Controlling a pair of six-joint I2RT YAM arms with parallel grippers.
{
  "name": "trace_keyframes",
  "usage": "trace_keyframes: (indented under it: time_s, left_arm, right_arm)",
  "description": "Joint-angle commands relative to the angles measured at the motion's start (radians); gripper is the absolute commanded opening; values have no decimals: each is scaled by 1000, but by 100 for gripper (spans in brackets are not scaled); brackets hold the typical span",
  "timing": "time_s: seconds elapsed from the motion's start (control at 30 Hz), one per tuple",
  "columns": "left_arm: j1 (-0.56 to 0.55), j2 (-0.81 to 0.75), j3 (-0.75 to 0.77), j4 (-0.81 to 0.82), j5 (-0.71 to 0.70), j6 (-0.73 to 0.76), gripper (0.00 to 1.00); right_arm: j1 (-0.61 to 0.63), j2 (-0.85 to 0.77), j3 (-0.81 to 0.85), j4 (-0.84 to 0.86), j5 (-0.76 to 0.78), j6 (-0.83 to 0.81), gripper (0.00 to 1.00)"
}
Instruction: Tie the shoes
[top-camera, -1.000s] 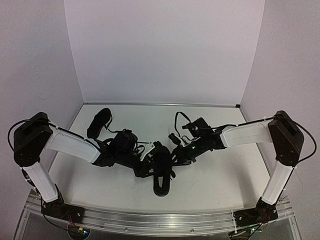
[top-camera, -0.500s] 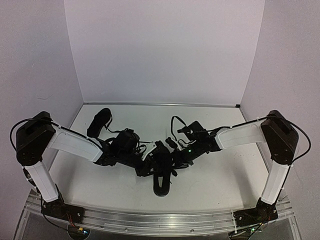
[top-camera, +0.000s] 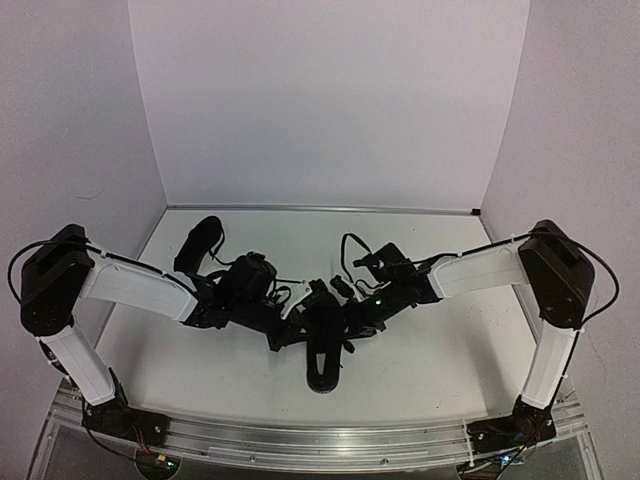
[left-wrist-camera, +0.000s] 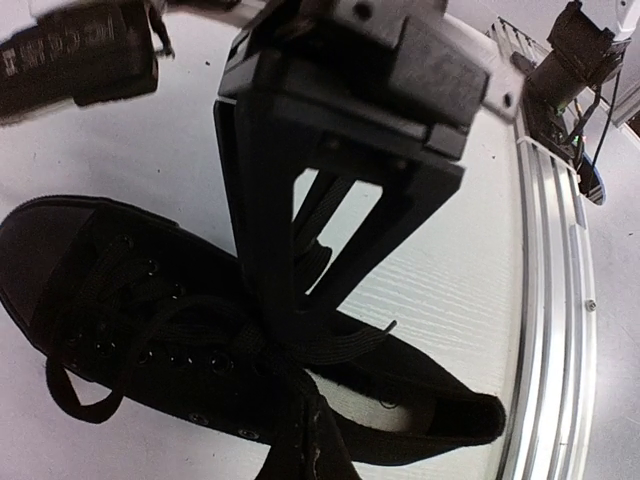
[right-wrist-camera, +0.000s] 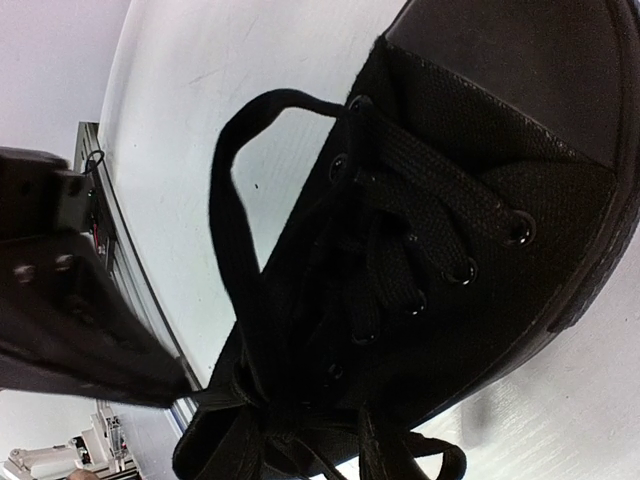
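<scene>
One black shoe lies mid-table with its heel toward the rail, and both grippers meet over its laces. The other shoe lies at the back left, untouched. My left gripper is shut, its tips pinching a lace strand at the knot area above the shoe's opening. My right gripper comes down from above with its fingers converging on lace strands. A tall lace loop runs from the eyelets of the shoe down toward the right jaws, which are lost in black.
The aluminium rail runs along the table's near edge, close to the shoe's heel. White walls close in the back and both sides. A black cable arcs over the right wrist.
My left gripper has gone from partly open to shut at the laces. The right arm has shifted slightly left toward the shoe, and the left elbow has swung outward.
</scene>
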Motion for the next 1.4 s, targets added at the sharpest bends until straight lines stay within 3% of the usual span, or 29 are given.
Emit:
trace_keyframes:
  time_s: [0.0,0.63,0.9,0.97,1.07,1.37]
  left_arm:
    - [-6,-96,-12,-3,10,10,0]
    - [-71,-203,-78,-38,111,23,0]
    - [-82,-218,-100,-106,72,64,0]
    - [-82,-229,-103,-111,29,65,5]
    - [-81,-260,-116,-90,-48,59,23]
    - [-80,-316,-103,-62,-222,69,46]
  right_arm:
    - [6,24,33,15,39,3,29]
    - [6,22,34,16,47,19,29]
    - [6,11,34,16,34,20,29]
    - [6,-6,30,16,24,20,29]
    - [6,-50,16,15,8,24,31]
    - [-2,-231,-78,-3,19,45,41]
